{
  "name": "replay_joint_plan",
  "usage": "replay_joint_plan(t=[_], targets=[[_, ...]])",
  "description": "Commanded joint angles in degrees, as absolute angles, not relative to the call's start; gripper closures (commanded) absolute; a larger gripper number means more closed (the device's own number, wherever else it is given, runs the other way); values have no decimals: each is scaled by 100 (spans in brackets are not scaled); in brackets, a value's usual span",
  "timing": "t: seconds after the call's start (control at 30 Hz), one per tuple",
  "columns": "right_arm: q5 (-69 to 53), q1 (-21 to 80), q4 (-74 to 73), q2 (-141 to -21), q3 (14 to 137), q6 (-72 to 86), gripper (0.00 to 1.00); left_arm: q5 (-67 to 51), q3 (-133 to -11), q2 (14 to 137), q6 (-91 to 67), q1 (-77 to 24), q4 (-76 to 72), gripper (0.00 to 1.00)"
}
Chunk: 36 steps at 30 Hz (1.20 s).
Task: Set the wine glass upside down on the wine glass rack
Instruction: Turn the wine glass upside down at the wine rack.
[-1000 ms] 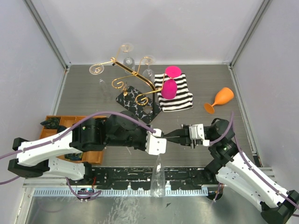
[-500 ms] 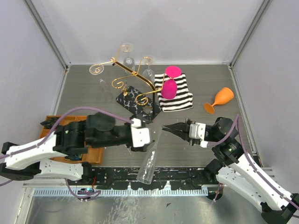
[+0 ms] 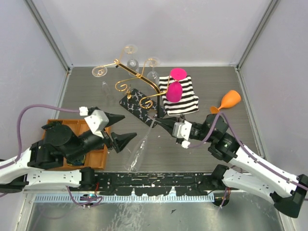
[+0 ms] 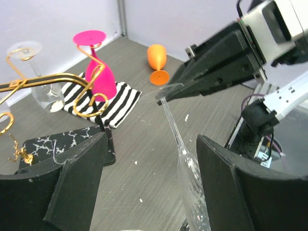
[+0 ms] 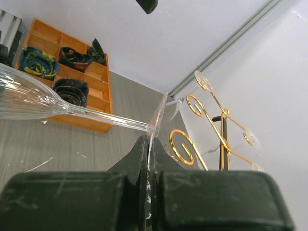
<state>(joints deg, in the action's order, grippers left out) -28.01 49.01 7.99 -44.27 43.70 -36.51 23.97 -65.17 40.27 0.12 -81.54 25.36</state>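
The clear ribbed wine glass (image 3: 138, 150) hangs slanted over the table, bowl toward the near edge. My right gripper (image 3: 158, 121) is shut on the rim of its foot; in the right wrist view the foot disc stands edge-on in my right gripper (image 5: 153, 140) while the wine glass (image 5: 29, 98) runs off to the left. My left gripper (image 3: 121, 130) is open beside the bowl, apart from it; the wine glass (image 4: 174, 131) passes close to the right finger (image 4: 240, 183). The wine glass rack (image 3: 139, 77), gold wire on a black marbled base (image 3: 137, 103), stands just beyond the right gripper.
Several clear glasses (image 3: 130, 50) hang upside down on the rack. A pink glass (image 3: 174, 91) hangs inverted from the rack above a striped cloth (image 3: 190, 102). An orange glass (image 3: 226, 102) lies at the right. An orange organizer tray (image 3: 98, 155) sits under the left arm.
My left gripper has opened, let go of the glass stem and drawn back to the left. My right gripper has carried the glass by its foot up and left toward the rack.
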Motion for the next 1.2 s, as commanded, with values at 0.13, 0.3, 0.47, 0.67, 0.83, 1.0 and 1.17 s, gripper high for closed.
replay_joint_plan(t=[0.13, 0.3, 0.47, 0.67, 0.83, 1.0, 1.17], targets=[[-783, 6092, 1090, -4917, 5083, -5105, 99, 3144, -6301, 3885, -623, -8174, 2635, 22], [42, 6817, 1271, -5115, 5245, -5605, 99, 3184, -6095, 3921, -707, -8178, 2341, 26], [461, 7236, 1437, -5197, 5353, -5993, 99, 3084, -6078, 4027, -749, -8172, 2301, 31], [865, 7575, 1585, -5275, 5413, -6401, 99, 2954, -6010, 4093, -868, -8174, 2267, 38], [1063, 7683, 1731, -5302, 5383, -6625, 99, 2933, -5923, 4080, -950, -8174, 2135, 48], [1167, 7798, 1882, -5298, 5333, -6818, 99, 2928, -5870, 4061, -992, -8174, 2113, 54], [1190, 7970, 1985, -5397, 5299, -7136, 99, 2927, -5839, 4056, -1032, -8174, 2061, 64]])
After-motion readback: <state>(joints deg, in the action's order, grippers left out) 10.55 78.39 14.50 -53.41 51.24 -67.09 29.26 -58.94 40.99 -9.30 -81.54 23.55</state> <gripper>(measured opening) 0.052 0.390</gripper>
